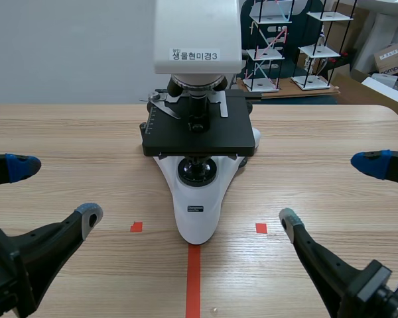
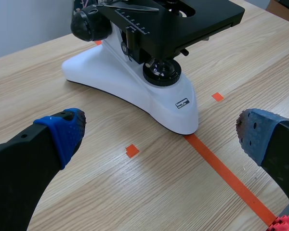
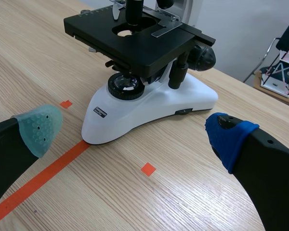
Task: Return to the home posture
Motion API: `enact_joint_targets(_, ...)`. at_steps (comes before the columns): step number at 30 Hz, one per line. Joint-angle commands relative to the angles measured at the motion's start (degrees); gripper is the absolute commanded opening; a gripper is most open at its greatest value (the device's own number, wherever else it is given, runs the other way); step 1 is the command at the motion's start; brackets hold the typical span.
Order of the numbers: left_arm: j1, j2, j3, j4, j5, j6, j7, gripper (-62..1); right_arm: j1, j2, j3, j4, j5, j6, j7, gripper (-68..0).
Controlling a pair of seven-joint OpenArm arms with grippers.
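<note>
Dotted-padded left end effector (image 1: pixel 53 191), glossy microscope (image 1: pixel 196 205).

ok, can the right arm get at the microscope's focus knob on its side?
Probably yes: the right end effector is open and empty, and only bare table lies between it and the focus knob.

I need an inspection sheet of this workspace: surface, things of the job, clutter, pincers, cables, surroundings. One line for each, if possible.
Surface: light wooden table, with orange-red tape marks.
Job's things: white microscope with black stage, upright at the middle, touched by neither pincer.
Clutter: nothing seen.
Pincers: left pincer open, holding nothing; right pincer open, holding nothing; both low, on either side of the microscope.
Cables: nothing seen.
Surroundings: pale wall; black wire racks with white shelves and cardboard boxes behind the table.
</note>
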Motion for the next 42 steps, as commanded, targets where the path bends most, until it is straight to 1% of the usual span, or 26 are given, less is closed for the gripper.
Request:
enact_joint_targets(1,0.00,0.28,0.07,1.33,-0.37,-0.04,-1.03,1.4,0.20,0.13,0.37,1.44,0.42,0.48,0.68,0.4)
enact_joint_targets(2,0.00,0.28,0.07,1.33,-0.37,-0.04,-1.03,1.4,0.20,0.13,0.37,1.44,0.42,0.81,0.68,0.4)
enact_joint_targets(5,0.00,0.28,0.07,1.33,-0.37,-0.04,-1.03,1.4,0.20,0.13,0.37,1.44,0.39,3.19,1.11,0.4)
enact_joint_targets(6,0.00,0.28,0.07,1.33,-0.37,-0.04,-1.03,1.4,0.20,0.13,0.37,1.44,0.39,3.54,1.53,0.4)
enact_joint_targets(13,0.00,0.28,0.07,1.33,-0.37,-0.04,-1.03,1.4,0.20,0.13,0.37,1.44,0.42,3.45,5.31,0.4)
enact_joint_targets(16,0.00,0.28,0.07,1.33,-0.37,-0.04,-1.03,1.4,0.20,0.13,0.37,1.44,0.44,2.51,5.44,0.4)
enact_joint_targets(21,0.00,0.28,0.07,1.33,-0.37,-0.04,-1.03,1.4,0.20,0.13,0.37,1.44,0.46,-1.16,5.29,0.4)
enact_joint_targets(25,0.00,0.28,0.07,1.33,-0.37,-0.04,-1.03,1.4,0.20,0.13,0.37,1.44,0.46,-2.64,3.82,0.4)
enact_joint_targets(28,0.00,0.28,0.07,1.33,-0.37,-0.04,-1.03,1.4,0.20,0.13,0.37,1.44,0.46,-2.64,2.78,0.4)
enact_joint_targets(42,0.00,0.28,0.07,1.33,-0.37,-0.04,-1.03,1.4,0.20,0.13,0.37,1.44,0.44,-2.62,2.84,0.4)
